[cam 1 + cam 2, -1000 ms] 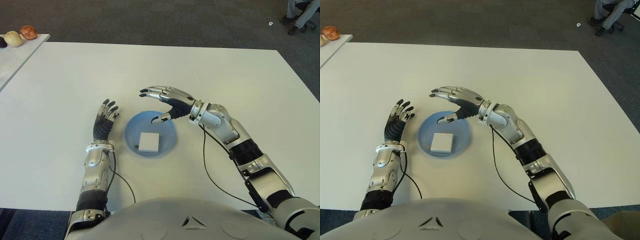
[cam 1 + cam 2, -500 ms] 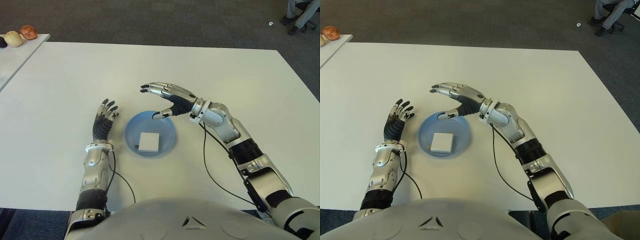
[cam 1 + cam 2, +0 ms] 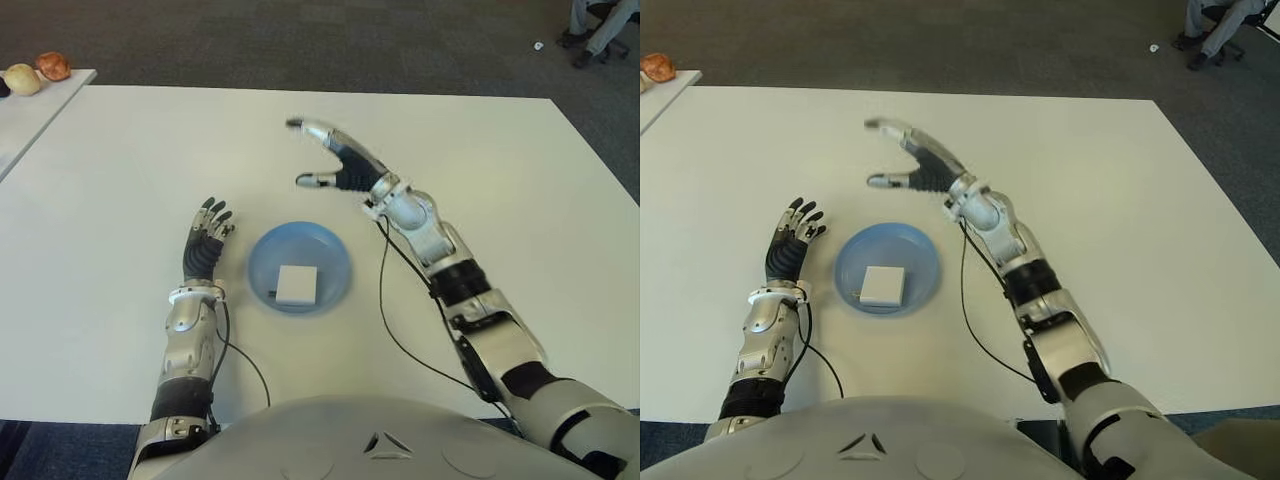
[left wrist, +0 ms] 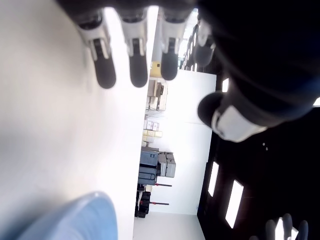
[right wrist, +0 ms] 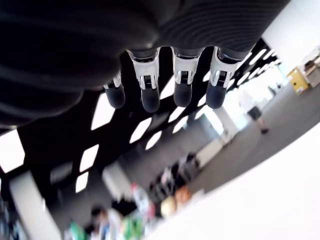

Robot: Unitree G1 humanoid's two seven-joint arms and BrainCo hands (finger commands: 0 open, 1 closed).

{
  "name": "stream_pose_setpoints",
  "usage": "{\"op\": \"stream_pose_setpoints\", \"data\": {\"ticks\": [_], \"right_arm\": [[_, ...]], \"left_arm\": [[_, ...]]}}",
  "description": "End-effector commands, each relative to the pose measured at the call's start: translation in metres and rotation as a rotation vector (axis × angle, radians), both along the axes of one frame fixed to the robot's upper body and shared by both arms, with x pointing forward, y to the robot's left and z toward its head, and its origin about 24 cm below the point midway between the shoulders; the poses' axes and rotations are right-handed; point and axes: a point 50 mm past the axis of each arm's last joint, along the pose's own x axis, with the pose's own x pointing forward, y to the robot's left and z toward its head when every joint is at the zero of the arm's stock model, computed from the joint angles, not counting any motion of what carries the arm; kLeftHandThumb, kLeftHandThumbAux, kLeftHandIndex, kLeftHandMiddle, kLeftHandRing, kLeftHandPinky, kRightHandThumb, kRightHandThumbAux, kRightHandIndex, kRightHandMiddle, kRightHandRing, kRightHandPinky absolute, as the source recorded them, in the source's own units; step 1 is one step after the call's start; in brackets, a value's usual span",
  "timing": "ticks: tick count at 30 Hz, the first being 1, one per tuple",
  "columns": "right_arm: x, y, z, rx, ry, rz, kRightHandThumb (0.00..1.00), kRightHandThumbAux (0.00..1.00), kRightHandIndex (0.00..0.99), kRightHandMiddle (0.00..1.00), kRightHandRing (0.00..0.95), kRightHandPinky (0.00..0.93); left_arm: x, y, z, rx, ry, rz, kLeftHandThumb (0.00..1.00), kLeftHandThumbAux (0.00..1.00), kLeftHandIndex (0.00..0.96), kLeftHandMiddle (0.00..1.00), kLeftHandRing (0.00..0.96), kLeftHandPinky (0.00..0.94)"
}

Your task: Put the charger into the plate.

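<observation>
A white square charger (image 3: 296,284) lies flat inside the blue plate (image 3: 325,254) near the table's front middle. My right hand (image 3: 327,156) is raised above the table beyond the plate, fingers spread and holding nothing. Its wrist view shows straight fingers (image 5: 180,85) against the ceiling. My left hand (image 3: 205,240) shows on the white table (image 3: 480,180) just left of the plate, fingers extended and empty. The plate's rim (image 4: 75,222) appears in the left wrist view beside that hand's fingertips (image 4: 132,75).
A second white table (image 3: 20,120) at the far left carries small rounded objects (image 3: 38,72). A seated person's legs (image 3: 595,25) show at the far right on the grey carpet.
My right hand has lifted up and away from over the plate, swinging toward the far side of the table. The charger stays in the plate. The left hand has not moved.
</observation>
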Motion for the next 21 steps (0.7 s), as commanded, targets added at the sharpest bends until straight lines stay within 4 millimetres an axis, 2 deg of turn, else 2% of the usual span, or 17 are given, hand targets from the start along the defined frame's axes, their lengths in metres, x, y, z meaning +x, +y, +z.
{"op": "stream_pose_setpoints", "data": {"ticks": [1,9,13,17,21], "right_arm": [[0.006,-0.001,-0.002,0.258,0.077,-0.137,0.174,0.345,0.0,0.0,0.0,0.0],[0.002,-0.015,-0.015,0.506,0.188,-0.227,0.136,0.543,0.0,0.0,0.0,0.0],[-0.003,-0.016,-0.032,0.58,0.256,-0.269,0.112,0.606,0.0,0.0,0.0,0.0],[-0.013,-0.014,-0.061,0.671,0.344,-0.304,0.09,0.66,0.002,0.007,0.0,0.0],[-0.013,-0.015,-0.068,0.711,0.372,-0.299,0.056,0.713,0.014,0.025,0.0,0.01]], "left_arm": [[-0.007,-0.001,-0.012,-0.005,0.071,-0.012,0.023,0.604,0.048,0.132,0.155,0.205],[-0.008,-0.001,-0.012,-0.012,0.074,-0.013,0.007,0.601,0.053,0.133,0.153,0.19],[-0.008,-0.001,-0.012,-0.012,0.074,-0.014,0.004,0.598,0.053,0.129,0.147,0.183],[-0.009,0.0,-0.011,-0.007,0.068,-0.018,0.003,0.594,0.054,0.128,0.14,0.173],[-0.009,0.0,-0.01,-0.009,0.065,-0.02,0.004,0.595,0.054,0.124,0.134,0.17]]}}
